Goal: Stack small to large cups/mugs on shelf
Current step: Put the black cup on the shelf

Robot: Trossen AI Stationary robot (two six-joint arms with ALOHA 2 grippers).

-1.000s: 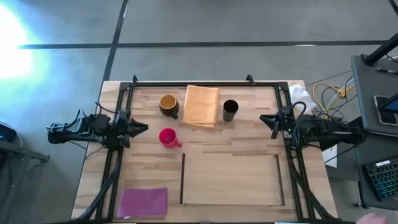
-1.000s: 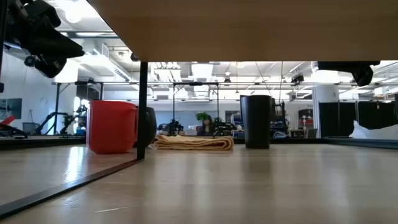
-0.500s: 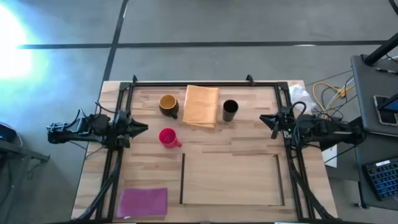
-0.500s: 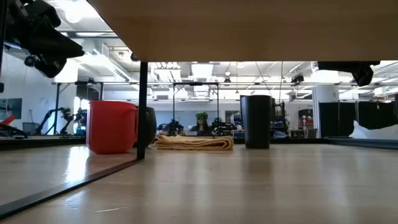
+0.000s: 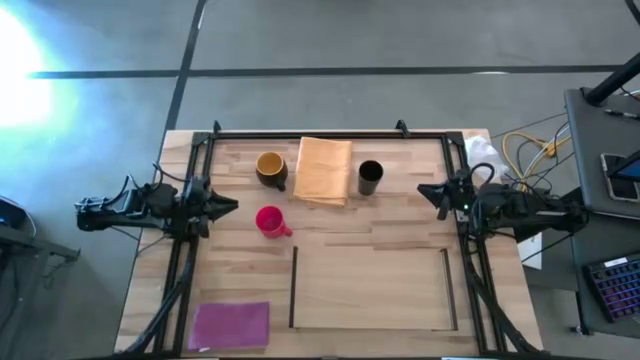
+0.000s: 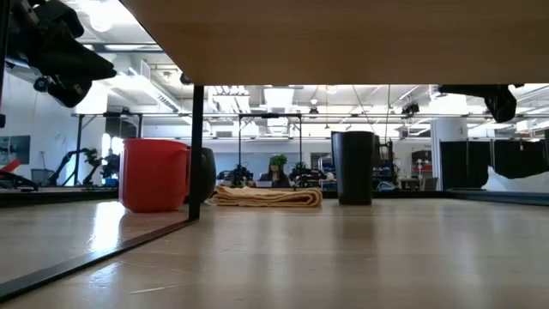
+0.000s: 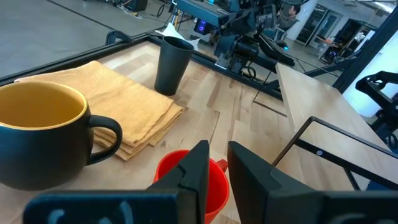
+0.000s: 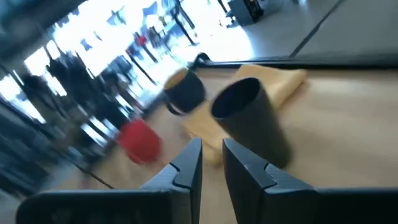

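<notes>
Three mugs stand on the far half of a pale butcher-block wooden table [image 5: 400,245]: a small glossy pink-red mug [image 5: 269,220] nearest the middle, a dark brown mug with a yellow inside [image 5: 271,167] behind it, and a plain tall black cup [image 5: 370,177] to the right. A folded orange cloth [image 5: 324,169] with a soft woven look lies flat between the brown mug and the black cup, just beside each. All three mugs sit upright and outside the shelf [image 5: 370,290], the flat rectangle of pale wood edged by thin dark strips on the near half of the table; the pink-red mug stands just beyond its far left corner.

The left gripper [image 5: 228,207] reaches in level from the table's left edge, its arm stretched out high, tips above the height of the pink-red mug and short of it. In the left wrist view its two dark, flat-sided fingers [image 7: 198,168] stand a narrow gap apart and hold nothing, the red rim showing beyond them. The right gripper [image 5: 425,191] mirrors this pose at the right edge, pointing toward the black cup and well short of it; its fingers [image 8: 186,165] are likewise slightly parted and empty.

A folded magenta cloth [image 5: 231,325] lies at the table's near left corner.
</notes>
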